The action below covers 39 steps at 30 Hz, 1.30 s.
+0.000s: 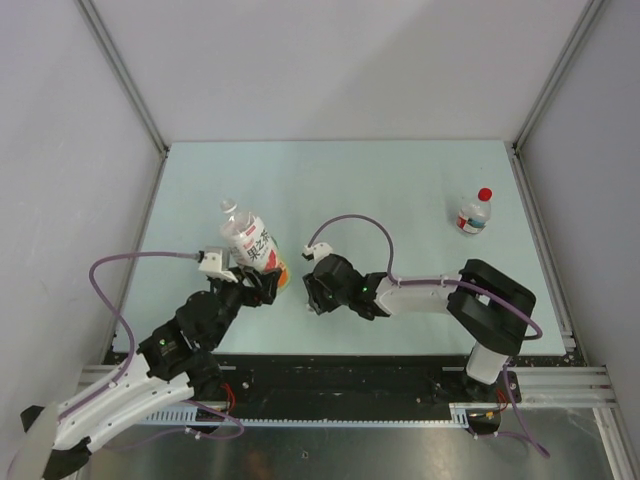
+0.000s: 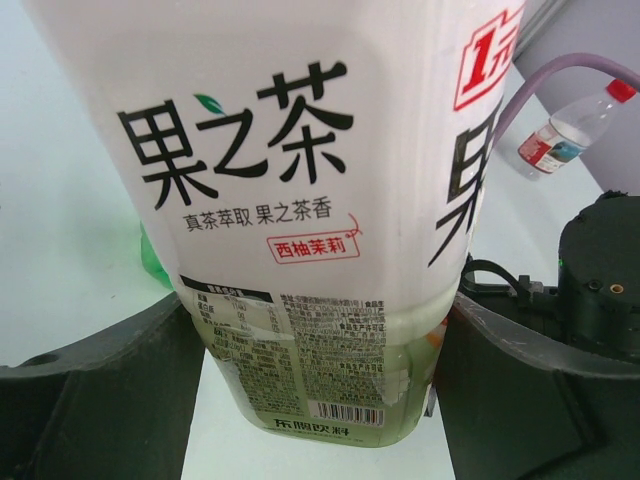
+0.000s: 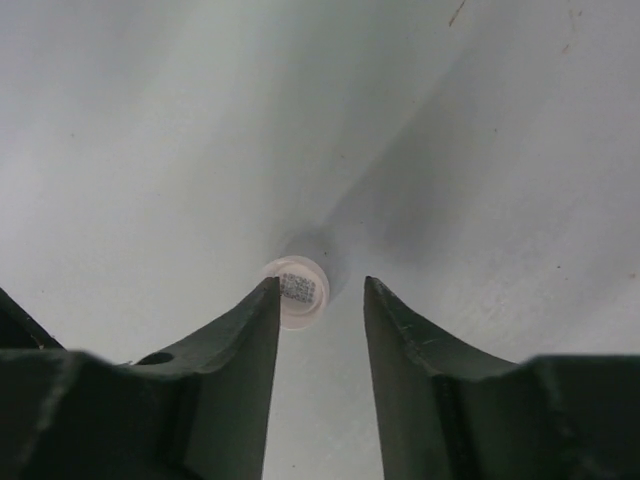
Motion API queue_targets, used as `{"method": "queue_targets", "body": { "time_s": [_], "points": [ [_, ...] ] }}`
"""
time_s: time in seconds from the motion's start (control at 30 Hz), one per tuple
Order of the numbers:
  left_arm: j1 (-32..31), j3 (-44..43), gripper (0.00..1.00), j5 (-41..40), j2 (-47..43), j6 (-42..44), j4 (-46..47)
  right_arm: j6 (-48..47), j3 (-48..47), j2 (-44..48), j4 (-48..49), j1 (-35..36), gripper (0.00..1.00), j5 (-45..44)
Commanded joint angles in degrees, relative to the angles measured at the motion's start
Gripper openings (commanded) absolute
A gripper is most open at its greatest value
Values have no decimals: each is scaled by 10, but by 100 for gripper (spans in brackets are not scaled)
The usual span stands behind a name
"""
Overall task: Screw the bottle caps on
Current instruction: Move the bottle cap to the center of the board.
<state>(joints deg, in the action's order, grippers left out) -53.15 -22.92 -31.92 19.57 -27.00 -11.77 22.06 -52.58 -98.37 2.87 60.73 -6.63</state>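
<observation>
A white bottle cap (image 3: 298, 292) lies flat on the table, a printed code on its face. My right gripper (image 3: 320, 282) points down over it with the jaws apart. The left fingertip (image 3: 268, 300) overlaps the cap's edge and the right one stands clear of it. My left gripper (image 2: 320, 300) is shut on the lower body of the wider clear bottle (image 1: 252, 245) with the white and orange label. That bottle is tilted and its neck (image 1: 230, 208) is bare. A red cap (image 1: 485, 194) sits on the small clear bottle (image 1: 472, 215) at the far right.
The small bottle (image 2: 555, 135) also shows in the left wrist view, behind a purple cable (image 2: 560, 75). A bit of something green (image 2: 150, 262) peeks out behind the held bottle. Metal frame posts (image 1: 535, 215) and grey walls border the pale green table (image 1: 380, 180).
</observation>
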Motion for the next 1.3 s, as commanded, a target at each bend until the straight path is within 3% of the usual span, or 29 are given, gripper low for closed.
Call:
{"method": "queue_targets", "body": {
  "time_s": [0.0,0.2,0.3,0.43,0.63,0.87,1.07,1.27],
  "points": [
    [-3,6,0,-24,5,-15,11,22,-21,-15,14,2,39,16],
    [-2,13,0,-30,-11,-11,11,24,-21,-27,-5,6,26,23],
    [-2,14,0,-31,-12,-9,11,29,-20,-33,-3,5,11,21],
    [-2,12,0,-30,-1,-6,12,29,-21,-15,-29,-1,1,-30],
    [-2,0,0,-18,17,2,13,-16,-21,48,-173,-38,0,-153],
    [-2,-7,0,-24,23,7,13,-57,-20,84,-347,-72,0,-411],
    [-2,-19,0,-21,36,15,12,-87,-24,22,-382,-98,0,-538],
    [-2,-20,0,-19,34,16,11,-107,-34,-27,-388,-104,0,-598]
  ]
}}
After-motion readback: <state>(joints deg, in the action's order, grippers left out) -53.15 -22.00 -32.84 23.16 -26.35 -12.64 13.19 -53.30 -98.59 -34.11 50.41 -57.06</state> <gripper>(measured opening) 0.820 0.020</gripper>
